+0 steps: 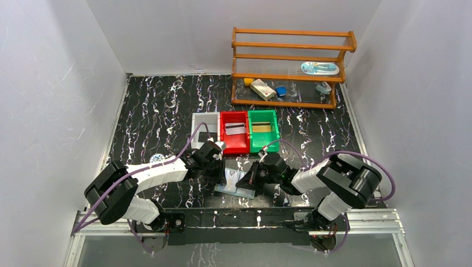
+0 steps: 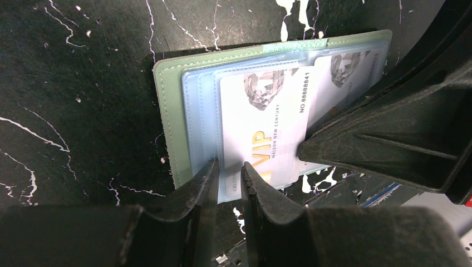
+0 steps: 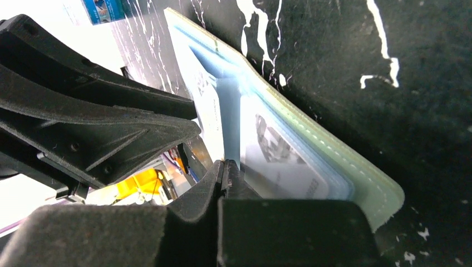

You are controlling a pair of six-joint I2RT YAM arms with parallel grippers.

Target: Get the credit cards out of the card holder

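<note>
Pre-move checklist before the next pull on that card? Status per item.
1. card holder lying open: ok.
2. left tool at the holder's edge, jaws narrowly apart: ok. Whether it pins the holder down: cannot tell.
3. right tool shut at the VIP card edge: ok.
4. Card itself pinched, not just the pocket: cannot tell.
5. Holder emptied: not ok. A second card shows inside.
</note>
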